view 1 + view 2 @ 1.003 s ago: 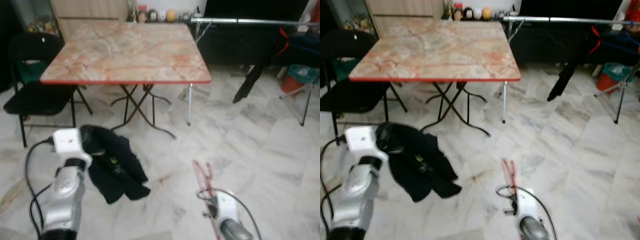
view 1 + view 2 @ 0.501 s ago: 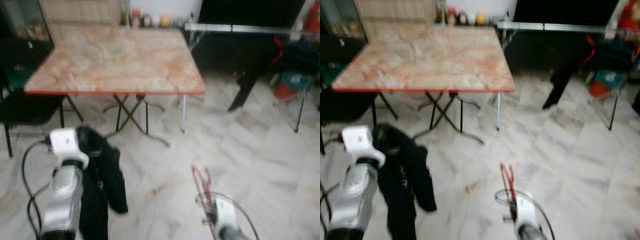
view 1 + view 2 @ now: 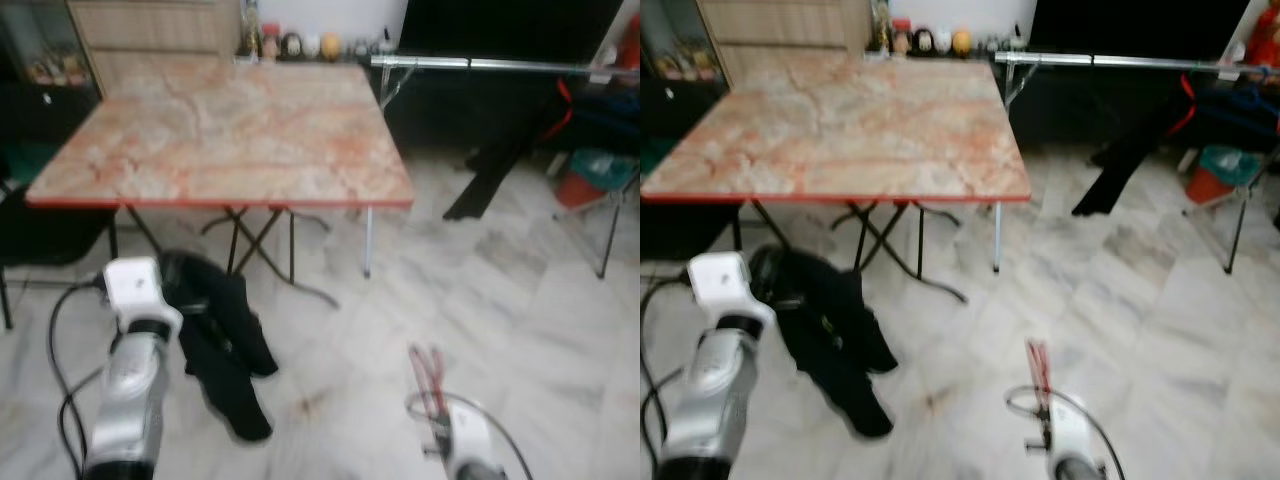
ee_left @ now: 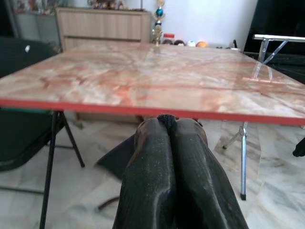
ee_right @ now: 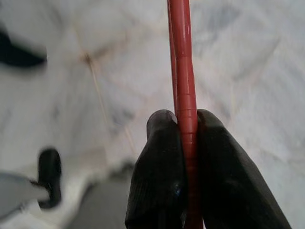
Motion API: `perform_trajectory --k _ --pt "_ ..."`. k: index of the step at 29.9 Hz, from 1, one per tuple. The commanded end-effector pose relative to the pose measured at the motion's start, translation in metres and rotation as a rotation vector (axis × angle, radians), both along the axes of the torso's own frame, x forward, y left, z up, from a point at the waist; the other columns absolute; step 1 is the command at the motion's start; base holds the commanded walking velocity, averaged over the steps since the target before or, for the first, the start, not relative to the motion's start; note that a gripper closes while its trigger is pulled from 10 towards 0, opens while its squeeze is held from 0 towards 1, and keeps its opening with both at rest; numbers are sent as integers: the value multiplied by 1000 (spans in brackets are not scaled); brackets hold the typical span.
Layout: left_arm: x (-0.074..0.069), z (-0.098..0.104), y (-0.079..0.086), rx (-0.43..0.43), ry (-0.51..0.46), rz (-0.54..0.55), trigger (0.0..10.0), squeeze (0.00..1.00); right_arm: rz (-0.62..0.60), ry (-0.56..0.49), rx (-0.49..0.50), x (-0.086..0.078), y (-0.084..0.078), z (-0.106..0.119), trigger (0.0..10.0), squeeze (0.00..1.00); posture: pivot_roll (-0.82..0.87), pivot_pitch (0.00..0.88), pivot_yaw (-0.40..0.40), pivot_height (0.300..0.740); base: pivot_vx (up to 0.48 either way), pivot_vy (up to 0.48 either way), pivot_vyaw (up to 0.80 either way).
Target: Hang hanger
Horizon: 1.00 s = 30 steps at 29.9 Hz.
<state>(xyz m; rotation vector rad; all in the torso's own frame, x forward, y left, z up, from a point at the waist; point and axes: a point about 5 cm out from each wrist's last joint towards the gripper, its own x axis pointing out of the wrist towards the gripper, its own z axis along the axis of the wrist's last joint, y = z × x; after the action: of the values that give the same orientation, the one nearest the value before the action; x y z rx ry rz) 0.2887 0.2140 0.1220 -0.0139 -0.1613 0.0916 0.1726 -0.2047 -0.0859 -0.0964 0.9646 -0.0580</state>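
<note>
Right wrist view: right tool (image 5: 186, 131) clamps 1 red hanger (image 5: 183, 71); left wrist view: left tool (image 4: 167, 124) pinches 1 black garment (image 3: 225, 340).

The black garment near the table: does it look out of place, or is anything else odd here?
Yes. The black garment dangles crumpled from the left gripper, not on a hanger. The right gripper holds the red hanger bare. Another dark garment droops from the rail toward the floor.
</note>
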Motion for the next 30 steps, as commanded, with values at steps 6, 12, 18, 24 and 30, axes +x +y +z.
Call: perform_trajectory --k 6,12,18,24,30 --pt "1 7 -1 7 -41 -1 10000 0 22 90 -57 -21 -13 -7 10000 0 32 0 -32 740 339 0 0" --pt "1 9 0 10 -48 7 10000 0 45 105 -66 -24 -10 -9 10000 0 33 0 -34 740 341 0 0" --pt "1 13 4 6 -62 29 10000 0 41 97 -58 -22 -9 -8 10000 0 29 0 -34 740 342 0 0" --pt "1 16 8 8 -73 49 10000 0 46 94 -55 -20 -7 -8 10000 0 35 2 -34 740 347 0 0" --pt "2 19 9 11 -81 57 10000 0 20 71 -34 -15 -4 -6 10000 0 33 11 -32 740 348 0 0"
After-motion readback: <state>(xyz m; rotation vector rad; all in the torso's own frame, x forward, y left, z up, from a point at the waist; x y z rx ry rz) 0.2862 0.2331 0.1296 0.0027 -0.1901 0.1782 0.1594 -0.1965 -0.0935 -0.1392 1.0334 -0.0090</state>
